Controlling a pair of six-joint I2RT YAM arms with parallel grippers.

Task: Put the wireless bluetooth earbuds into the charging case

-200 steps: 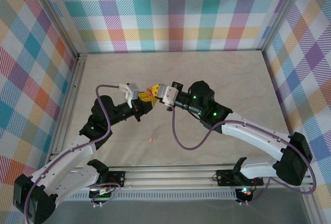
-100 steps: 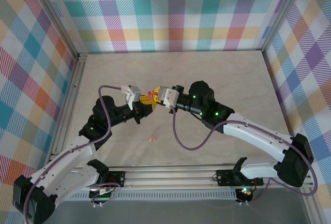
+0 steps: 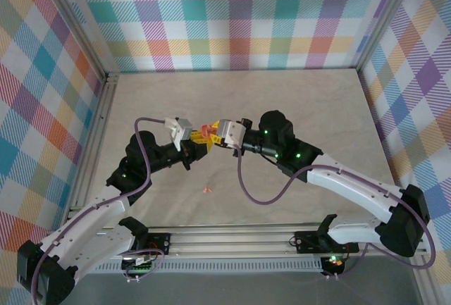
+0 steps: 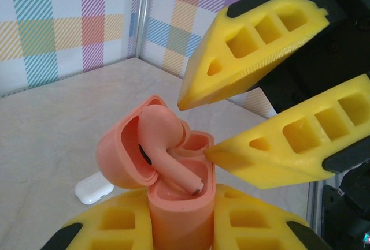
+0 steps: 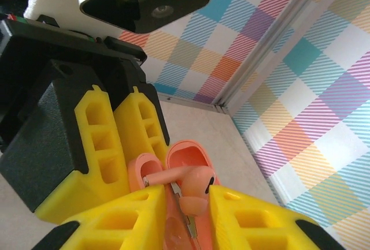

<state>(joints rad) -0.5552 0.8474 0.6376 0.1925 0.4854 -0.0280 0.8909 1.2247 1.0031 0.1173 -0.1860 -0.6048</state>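
Observation:
My left gripper (image 4: pixel 180 206) is shut on a salmon-pink charging case (image 4: pixel 179 221), held upright above the table with its lid open. A pink earbud (image 4: pixel 165 146) leans crookedly in it, stem tip down in a well and head against the lid. My right gripper (image 4: pixel 196 127) stands open at the case's mouth, one fingertip at the rim. In the right wrist view the earbud (image 5: pixel 196 183) lies between the parted fingers of the right gripper (image 5: pixel 186 195), across the case (image 5: pixel 191 152). From above, both grippers meet at the case (image 3: pixel 205 130) mid-table.
Another small pink earbud (image 3: pixel 206 189) lies loose on the table in front of the arms. A white rounded object (image 4: pixel 93 187) rests on the table below the held case. Checkered walls and metal posts enclose the beige table (image 3: pixel 282 101).
The right gripper's jaws have parted and let go of the pink earbud, which now rests in the open case. Both grippers have shifted slightly, still together.

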